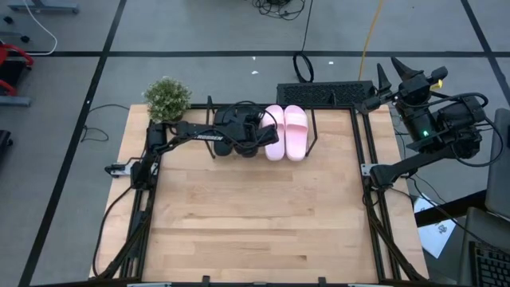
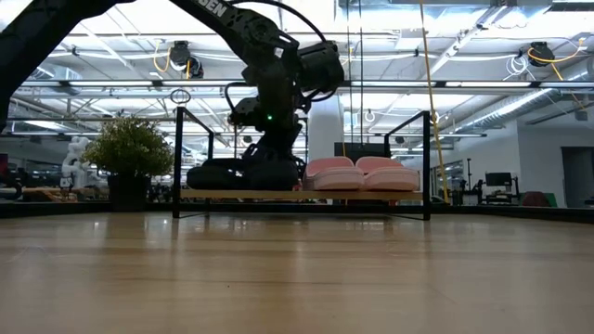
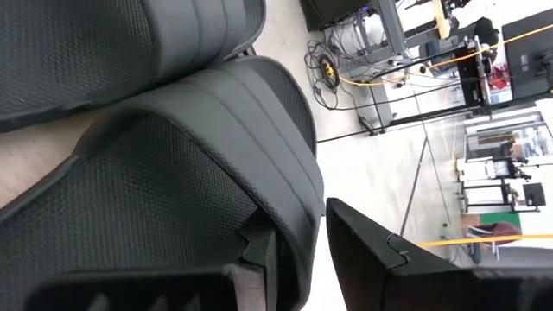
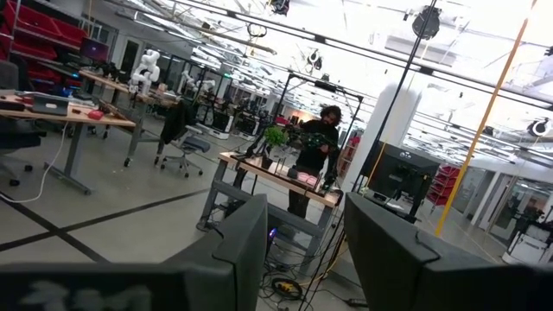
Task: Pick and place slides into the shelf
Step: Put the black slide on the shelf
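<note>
Resting on the shelf (image 2: pixel 408 196) at the table's far edge, two pale pink slides (image 1: pixel 285 131) lay right of two black slides (image 2: pixel 243 173), one clamped by the left gripper (image 3: pixel 298 250).

high: overhead, down | low: table-level, level | both show shelf (image 1: pixel 319 119) | wrists: close, forward
</note>
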`<state>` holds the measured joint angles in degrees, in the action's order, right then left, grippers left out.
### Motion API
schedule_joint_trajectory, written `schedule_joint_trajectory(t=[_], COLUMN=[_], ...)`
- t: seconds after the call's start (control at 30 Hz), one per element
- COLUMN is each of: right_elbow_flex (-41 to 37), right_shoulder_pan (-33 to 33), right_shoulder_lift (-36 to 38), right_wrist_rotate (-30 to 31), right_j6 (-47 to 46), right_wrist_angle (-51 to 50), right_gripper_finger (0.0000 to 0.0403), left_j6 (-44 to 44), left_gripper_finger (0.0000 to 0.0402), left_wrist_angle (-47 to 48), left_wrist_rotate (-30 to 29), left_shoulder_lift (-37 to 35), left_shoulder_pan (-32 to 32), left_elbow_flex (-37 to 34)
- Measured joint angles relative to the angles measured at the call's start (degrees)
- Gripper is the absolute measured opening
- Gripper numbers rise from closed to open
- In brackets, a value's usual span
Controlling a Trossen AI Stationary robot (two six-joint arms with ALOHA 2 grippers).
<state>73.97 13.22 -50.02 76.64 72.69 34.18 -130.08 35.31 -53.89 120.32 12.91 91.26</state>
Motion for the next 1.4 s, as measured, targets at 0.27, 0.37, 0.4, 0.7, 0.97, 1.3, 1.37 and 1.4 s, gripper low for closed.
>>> schedule_joint_trajectory(t=[0.27, 0.37, 0.4, 0.7, 0.97, 1.3, 1.37, 1.4], right_elbow_flex=[0.0, 0.0, 0.0, 0.0, 0.0, 0.0, 0.0, 0.0], right_shoulder_pan=[0.0, 0.0, 0.0, 0.0, 0.0, 0.0, 0.0, 0.0], right_shoulder_lift=[0.0, 0.0, 0.0, 0.0, 0.0, 0.0, 0.0, 0.0], right_wrist_rotate=[0.0, 0.0, 0.0, 0.0, 0.0, 0.0, 0.0, 0.0], right_j6=[0.0, 0.0, 0.0, 0.0, 0.0, -1.7, -1.7, -1.7], right_wrist_angle=[0.0, 0.0, 0.0, 0.0, 0.0, 0.0, 0.0, 0.0], right_gripper_finger=[0.0146, 0.0146, 0.0146, 0.0146, 0.0146, 0.0146, 0.0146, 0.0146], left_j6=[2.1, 2.5, 2.5, 4.8, 7.0, 7.4, 7.4, 7.4], left_gripper_finger=[0.0088, 0.0088, 0.0088, 0.0088, 0.0088, 0.0088, 0.0088, 0.0088], left_wrist_angle=[-0.6, -0.6, -0.6, -0.5, -0.4, -0.6, -0.7, -0.9], left_wrist_rotate=[0.0, 0.0, 0.0, 1.6, 4.3, 4.3, 4.4, 4.4], left_shoulder_lift=[0.0, 0.0, 0.0, 0.0, 0.0, 0.0, 0.0, 0.0], left_shoulder_pan=[0.0, 0.0, 0.0, 0.0, 0.2, 0.2, 0.2, 0.2], left_elbow_flex=[0.0, 0.0, 0.0, 0.0, 0.0, 0.0, 0.0, 0.0])
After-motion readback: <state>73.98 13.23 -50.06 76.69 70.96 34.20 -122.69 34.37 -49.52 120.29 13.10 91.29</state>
